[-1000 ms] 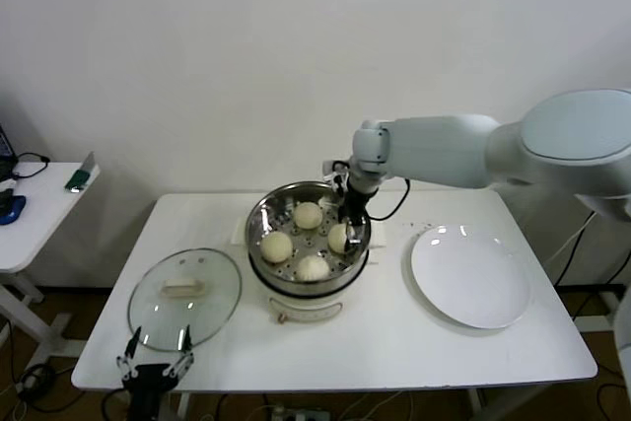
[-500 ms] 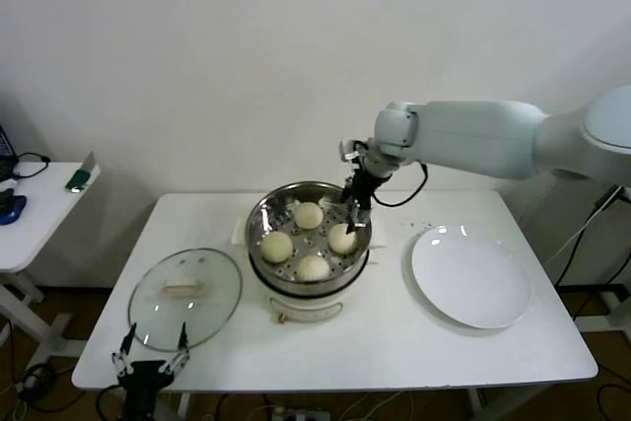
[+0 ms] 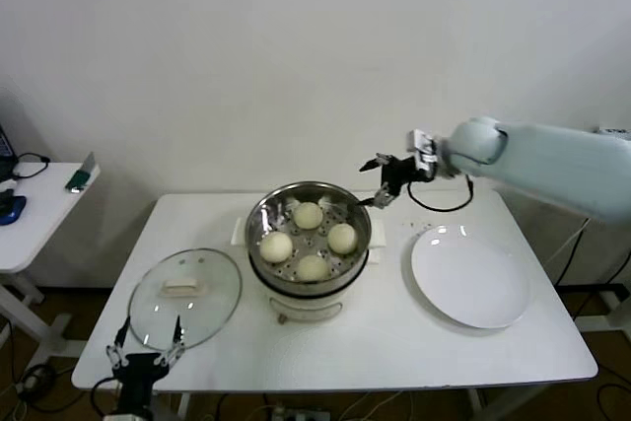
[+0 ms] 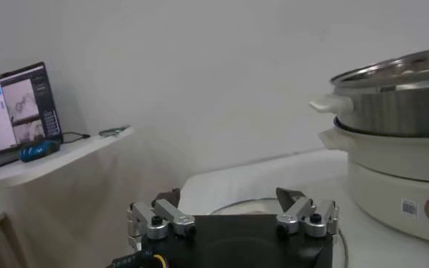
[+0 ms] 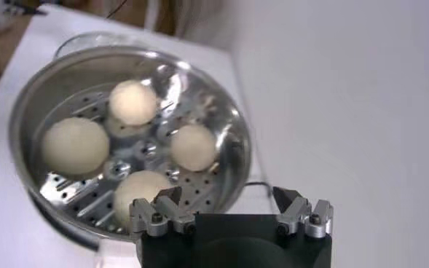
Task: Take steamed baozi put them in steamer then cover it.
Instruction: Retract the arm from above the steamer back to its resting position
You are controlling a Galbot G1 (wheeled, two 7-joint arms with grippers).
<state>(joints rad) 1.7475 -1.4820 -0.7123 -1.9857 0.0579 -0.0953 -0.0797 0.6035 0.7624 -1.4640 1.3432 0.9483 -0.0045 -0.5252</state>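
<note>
**All four buns in the basket; lid off, both grippers empty**

Steamer (image 3: 309, 244) stands at centre frame in the head view, on the white table (image 3: 375, 342). Its perforated floor carries all four steamed baozi (image 3: 309, 215), spaced apart in a diamond; the right wrist view confirms four (image 5: 74, 146) in the basket (image 5: 229, 138).

Cover (image 3: 184, 297) lies flat on the table at lower left, just beside the steamer base, white handle up.

Right gripper (image 3: 380, 182) hangs in the air at centre right, just past the steamer's upper right rim, fingers spread wide, nothing between them. It touches neither bun nor rim.

Left gripper (image 3: 145, 356) sits at the bottom left edge, at the near rim of the cover, jaws wide and empty.

White plate (image 3: 470, 275) lies at right, bare.
</note>
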